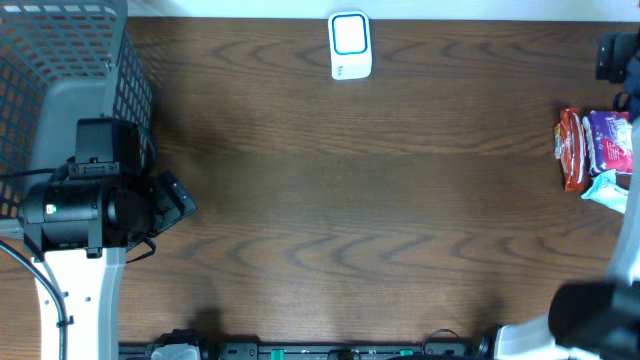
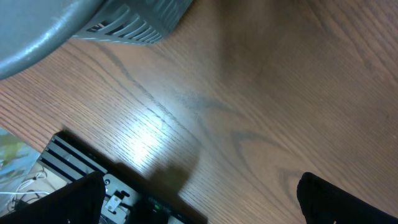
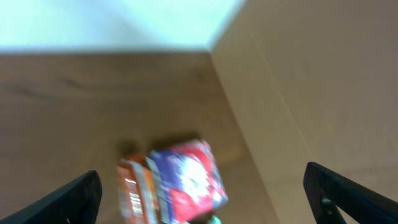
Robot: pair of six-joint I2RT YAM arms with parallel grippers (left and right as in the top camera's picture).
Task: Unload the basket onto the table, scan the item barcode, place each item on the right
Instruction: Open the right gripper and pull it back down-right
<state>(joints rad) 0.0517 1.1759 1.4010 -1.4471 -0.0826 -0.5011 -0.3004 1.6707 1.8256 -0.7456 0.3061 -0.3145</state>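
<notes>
Dark wood bench [image 1: 330,200] carries the snack packets [image 1: 597,145] at its right edge, well apart from the white scanner [image 1: 350,45]. Our right pincer [image 3: 202,177] hangs above them, released and empty; our left pincer [image 2: 199,183] is spread wide too. We judge the packets light, crinkly and slippery, best pinched across the flat faces.

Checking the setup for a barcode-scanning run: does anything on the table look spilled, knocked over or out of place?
Nothing stands out. The packets lie in a loose overlapping heap at the right edge of the table, the white scanner sits at the far edge, and the grey basket is at the left. No spill or damage shows.
</notes>
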